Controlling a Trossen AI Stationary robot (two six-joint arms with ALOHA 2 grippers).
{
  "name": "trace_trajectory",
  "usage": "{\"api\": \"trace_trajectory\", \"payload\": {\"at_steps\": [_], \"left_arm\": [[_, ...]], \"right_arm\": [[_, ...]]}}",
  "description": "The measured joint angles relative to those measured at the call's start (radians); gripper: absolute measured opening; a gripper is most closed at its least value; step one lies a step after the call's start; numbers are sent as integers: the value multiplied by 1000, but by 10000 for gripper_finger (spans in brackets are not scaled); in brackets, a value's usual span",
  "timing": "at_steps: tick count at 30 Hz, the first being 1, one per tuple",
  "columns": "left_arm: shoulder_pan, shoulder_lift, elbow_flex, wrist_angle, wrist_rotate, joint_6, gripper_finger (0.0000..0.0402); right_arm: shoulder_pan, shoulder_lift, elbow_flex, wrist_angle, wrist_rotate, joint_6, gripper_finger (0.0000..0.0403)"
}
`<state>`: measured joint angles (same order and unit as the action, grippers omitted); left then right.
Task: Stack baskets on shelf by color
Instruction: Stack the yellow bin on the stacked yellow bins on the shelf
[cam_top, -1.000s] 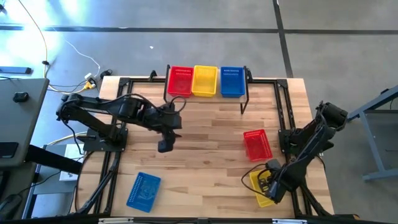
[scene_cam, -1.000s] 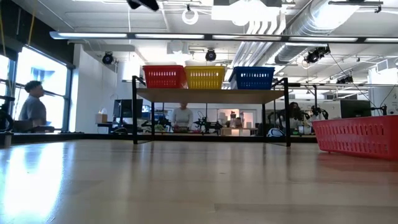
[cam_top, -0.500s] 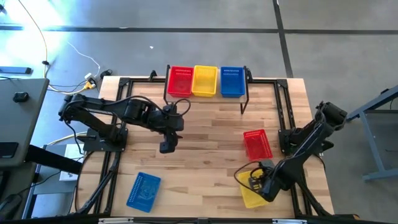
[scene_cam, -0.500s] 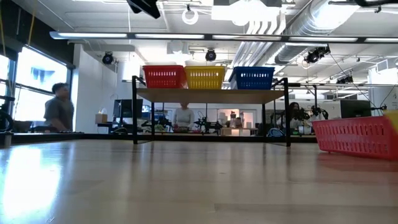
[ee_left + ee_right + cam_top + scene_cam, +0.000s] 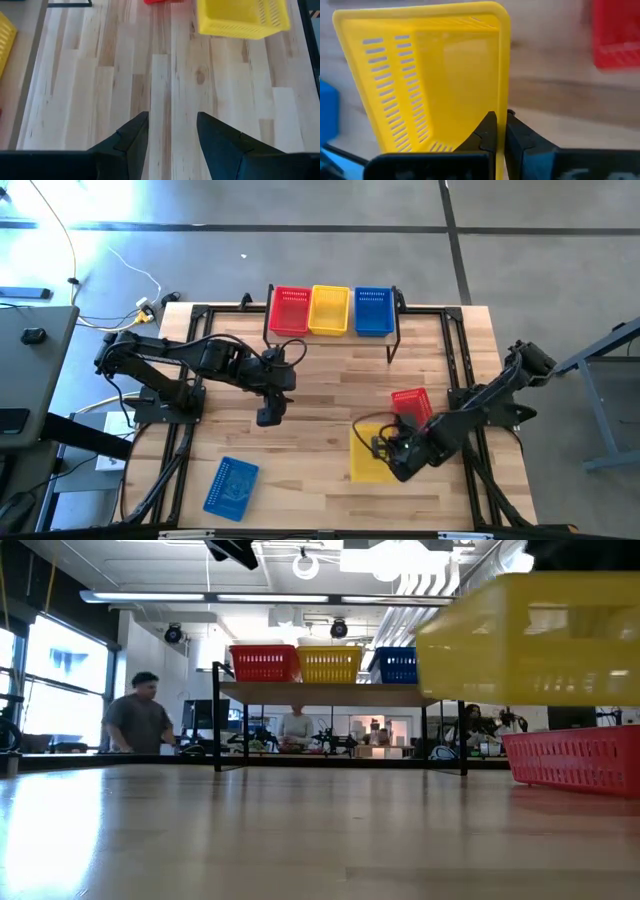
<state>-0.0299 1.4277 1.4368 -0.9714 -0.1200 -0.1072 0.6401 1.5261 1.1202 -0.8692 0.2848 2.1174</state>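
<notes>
My right gripper [image 5: 392, 452] is shut on a yellow basket [image 5: 366, 452] and holds it above the middle right of the table; the low view shows this basket [image 5: 530, 635] in the air. My left gripper [image 5: 267, 416] hangs open and empty over the middle left, its fingers apart in its wrist view [image 5: 170, 135]. The shelf [image 5: 340, 693] at the far edge carries a red basket [image 5: 291, 310], a yellow basket [image 5: 330, 310] and a blue basket [image 5: 373, 310] side by side. A red basket [image 5: 412, 410] and a blue basket [image 5: 232, 485] rest on the table. My right gripper holds the yellow basket by the rim of one side wall [image 5: 503, 107], one finger inside the basket and one outside. The fingers come from the table's right side and lie along that wall. The basket is lifted clear of the table, its opening up.
The red basket on the table [image 5: 575, 758] lies just beyond the held basket, toward the right edge. Black frame rails [image 5: 455, 370] run along the table's left and right sides. Bare wood lies between the two grippers and before the shelf. A person [image 5: 140, 725] is in the room behind.
My right gripper has lifted the yellow basket from the table's near right corner and carried it up and toward the table's left and far side, to beside the red basket. The basket now hangs clear of the table.
</notes>
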Motion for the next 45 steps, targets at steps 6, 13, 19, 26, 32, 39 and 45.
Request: {"api": "trace_trajectory", "payload": {"at_steps": [6,13,19,26,32,39,45], "left_arm": [[-16,0,0,0,0,42,157],[-59,0,0,0,0,77,157],[-110,0,0,1,-29,93,156],[-158,0,1,11,-50,120,156],[-176,0,1,96,-52,173,156],[-182,62,3,142,-97,272,156],[-182,140,2,152,-138,327,156]], "right_arm": [[-115,0,12,72,61,-94,0],[-228,0,12,224,134,-198,0],[-283,0,12,284,135,-245,0],[-306,0,12,305,170,-259,0],[-332,1,12,314,208,-259,0],[-355,1,12,363,227,-279,0],[-359,1,12,397,240,-285,0]]}}
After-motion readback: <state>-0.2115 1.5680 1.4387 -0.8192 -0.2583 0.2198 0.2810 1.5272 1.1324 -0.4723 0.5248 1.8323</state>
